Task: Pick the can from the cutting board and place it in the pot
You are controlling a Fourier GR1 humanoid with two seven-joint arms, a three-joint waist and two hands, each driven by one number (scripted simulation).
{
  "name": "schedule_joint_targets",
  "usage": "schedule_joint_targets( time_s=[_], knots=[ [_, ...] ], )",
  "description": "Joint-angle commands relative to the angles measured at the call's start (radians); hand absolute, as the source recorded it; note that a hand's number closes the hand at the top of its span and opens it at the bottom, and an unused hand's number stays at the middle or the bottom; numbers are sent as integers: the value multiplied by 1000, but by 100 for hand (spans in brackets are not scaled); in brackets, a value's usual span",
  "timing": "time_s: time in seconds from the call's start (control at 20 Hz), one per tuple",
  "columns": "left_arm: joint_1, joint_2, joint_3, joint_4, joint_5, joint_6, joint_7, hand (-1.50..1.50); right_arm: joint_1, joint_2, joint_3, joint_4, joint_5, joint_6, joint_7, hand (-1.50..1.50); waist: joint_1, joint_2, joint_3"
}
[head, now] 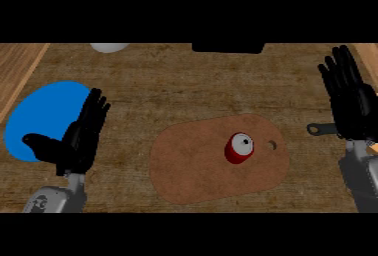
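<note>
Looking down, a wooden tabletop [184, 80] was seen, with everything laid out flat on it.

Can: a red can [239, 147] with a pale top was found sitting on the cutting board, toward its right side, tipped a bit. It wasn't touched by anything.

Cutting board: a brown rounded cutting board [199, 170] was spotted in the middle of the tabletop, with a small hole near its right edge, just beside the can.

Left robot hand: the left robot hand [77, 140] was held released, fingers straight and pointing up, thumb stuck out to the side. It was seen overlapping the right edge of a blue plate, well apart from the can.

Right robot hand: the right robot hand [348, 95] was kept released too, fingers straight, at the right edge, nothing held.

Blue plate: a blue plate [40, 112] was placed at the left.

Pot: only a dark handle [322, 129] was visible, partly hidden behind the right robot hand, so it can't really be told.

Other bits: a pale round thing [109, 47] and a black object [227, 47] were cut off at the top edge.
</note>
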Motion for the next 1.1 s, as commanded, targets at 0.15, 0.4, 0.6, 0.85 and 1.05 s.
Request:
schedule_joint_targets(
  time_s=[0.15, 0.4, 0.6, 0.85, 1.05],
  knots=[
    [14, 48, -90, 118, -61, -103, 32, 0, 20, 38, 302, 2, 144, 137, 49, 150, -44, -11, -4],
    [64, 107, -113, 134, -52, -175, 75, 0, 39, -3, 298, -37, 510, -200, -122, -150, -81, -26, -3],
    [59, 71, -150, 150, -69, -183, 68, 0, 180, 203, 373, -154, 494, -332, -343, -150, -74, -22, 0],
    [34, 49, -111, 251, -92, -230, -7, 0, 234, 119, 467, -389, 644, -281, -91, -150, -55, -19, -3],
    [14, 62, -116, 203, -78, -224, 71, 0, 191, 13, 449, -421, 652, -139, 236, -150, -58, -21, -4]
  ],
)
